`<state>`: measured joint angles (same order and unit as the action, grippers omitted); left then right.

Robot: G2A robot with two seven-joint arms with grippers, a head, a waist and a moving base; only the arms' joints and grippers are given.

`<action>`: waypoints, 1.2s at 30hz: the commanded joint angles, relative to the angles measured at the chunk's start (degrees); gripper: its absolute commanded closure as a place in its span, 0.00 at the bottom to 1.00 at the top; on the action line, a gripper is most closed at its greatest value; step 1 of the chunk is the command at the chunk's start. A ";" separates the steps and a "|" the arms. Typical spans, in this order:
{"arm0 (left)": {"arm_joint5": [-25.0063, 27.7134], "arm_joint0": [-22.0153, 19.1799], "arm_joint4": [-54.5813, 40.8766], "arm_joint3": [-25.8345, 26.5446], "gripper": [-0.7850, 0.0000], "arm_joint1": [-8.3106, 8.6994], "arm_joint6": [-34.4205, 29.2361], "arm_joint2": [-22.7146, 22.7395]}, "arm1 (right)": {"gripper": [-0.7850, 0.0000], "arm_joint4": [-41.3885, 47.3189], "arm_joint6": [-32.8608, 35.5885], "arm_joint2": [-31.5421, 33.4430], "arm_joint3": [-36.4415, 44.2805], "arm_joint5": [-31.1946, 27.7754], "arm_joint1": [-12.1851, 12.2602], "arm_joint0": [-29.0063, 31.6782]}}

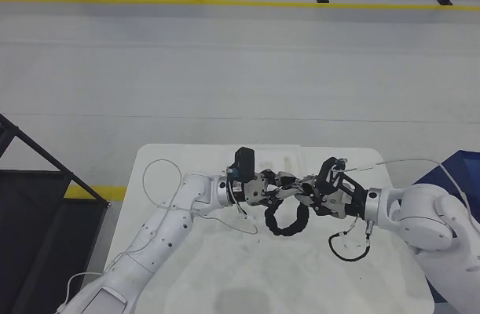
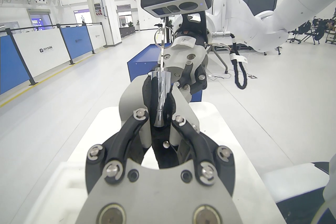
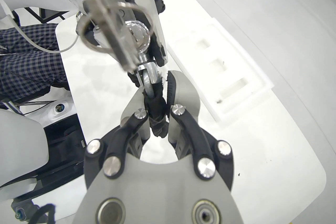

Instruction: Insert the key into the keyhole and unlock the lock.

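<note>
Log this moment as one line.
left tool: shut on lock | right tool: shut on cable | key: at lock's end | all above table

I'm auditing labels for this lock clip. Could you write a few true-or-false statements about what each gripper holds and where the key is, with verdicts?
1. The left gripper is shut on the lock, at its chrome cylinder. True.
2. The key lies in the foam tray. False: it stands at the end of the cylinder, with its ring hanging beside it.
3. The right gripper grips the lock's black cable. True.
4. The lock rests flat on the table. False: both grippers hold it up above the table.
5. The black cable hangs in a loop beneath the two grippers. True.
</note>
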<state>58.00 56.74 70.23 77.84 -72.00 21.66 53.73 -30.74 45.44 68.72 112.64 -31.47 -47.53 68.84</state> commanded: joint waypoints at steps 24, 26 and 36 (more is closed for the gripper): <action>0.00 5.08 4.79 -3.65 1.00 2.74 -11.37 4.02 | 0.26 -8.08 13.07 -7.50 -4.55 1.43 -0.64 -4.39; 0.00 4.73 4.98 -4.71 1.00 2.87 -12.26 3.05 | 0.00 -7.22 14.55 -8.21 -5.23 1.47 -0.77 -5.13; 0.00 3.38 5.76 -8.23 1.00 3.36 -15.52 -2.18 | 0.00 -1.93 16.14 -4.91 -3.65 -1.56 0.00 -5.33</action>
<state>58.00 60.26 75.94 70.02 -68.76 6.73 52.47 -33.04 61.70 62.92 108.61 -32.95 -47.70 63.28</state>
